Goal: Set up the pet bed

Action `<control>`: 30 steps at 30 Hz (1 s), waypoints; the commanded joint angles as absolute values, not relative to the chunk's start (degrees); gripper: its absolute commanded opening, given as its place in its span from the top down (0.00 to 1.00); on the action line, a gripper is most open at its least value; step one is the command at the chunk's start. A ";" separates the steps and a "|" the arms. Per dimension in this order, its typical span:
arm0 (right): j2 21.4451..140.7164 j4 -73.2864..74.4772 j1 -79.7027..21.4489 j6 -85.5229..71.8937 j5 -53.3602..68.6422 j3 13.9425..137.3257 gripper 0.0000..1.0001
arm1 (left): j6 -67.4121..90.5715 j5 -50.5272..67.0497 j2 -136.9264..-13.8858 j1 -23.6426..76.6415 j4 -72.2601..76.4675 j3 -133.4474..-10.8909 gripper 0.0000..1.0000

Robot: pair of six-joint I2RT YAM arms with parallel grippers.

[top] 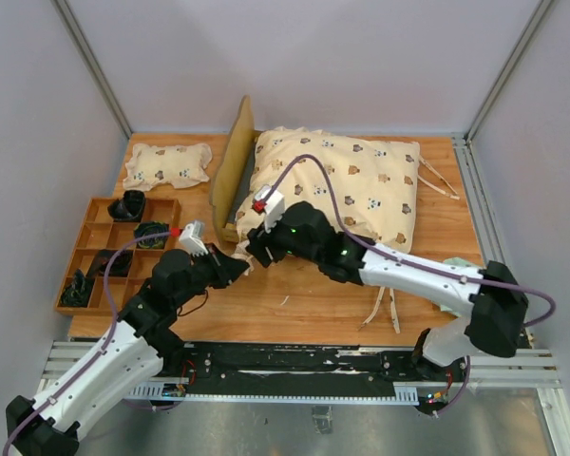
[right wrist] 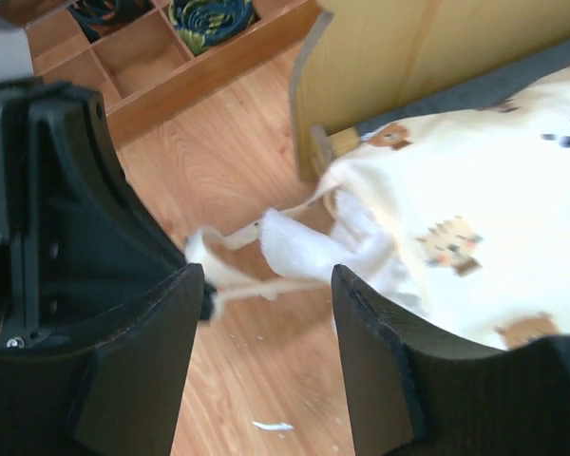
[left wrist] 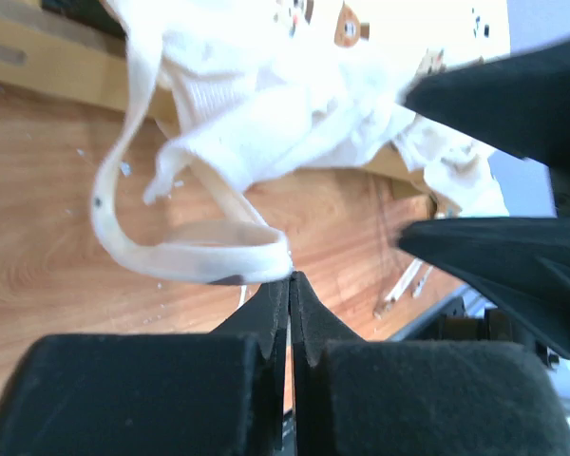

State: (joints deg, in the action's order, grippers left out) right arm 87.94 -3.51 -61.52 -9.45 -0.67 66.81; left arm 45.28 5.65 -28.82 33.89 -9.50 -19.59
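Observation:
The pet bed's light-wood headboard [top: 231, 169] stands on edge at the table's middle. The cream bear-print quilt [top: 347, 185] covers the rest of the frame. In the right wrist view I see the headboard [right wrist: 408, 57], a strip of grey base [right wrist: 494, 85] and the quilt [right wrist: 475, 218]. My left gripper [top: 239, 270] is shut, its tips [left wrist: 289, 277] pinching the end of a cream tie strap [left wrist: 171, 258] from the quilt's near-left corner. My right gripper [top: 250, 249] is open [right wrist: 269, 285], its jaws either side of that strap and the white corner [right wrist: 313, 249], well above the table.
A wooden compartment tray [top: 81, 261] with dark items sits at the left, also in the right wrist view [right wrist: 185, 85]. A small bear-print pillow [top: 166, 163] lies at the back left. More tie straps [top: 385, 309] trail from the quilt's near edge.

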 commanded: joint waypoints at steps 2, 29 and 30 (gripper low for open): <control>78.48 -4.82 -58.98 0.09 -0.33 59.55 0.41 | 43.48 -2.39 -30.53 33.93 -10.45 -26.11 1.00; 98.77 -43.91 -68.91 82.07 8.57 40.83 0.43 | 46.09 -8.51 -35.74 28.98 -14.24 -30.73 1.00; 100.86 -44.55 -70.05 84.75 7.25 41.34 0.43 | 45.83 -8.33 -36.02 28.59 -14.52 -30.97 1.00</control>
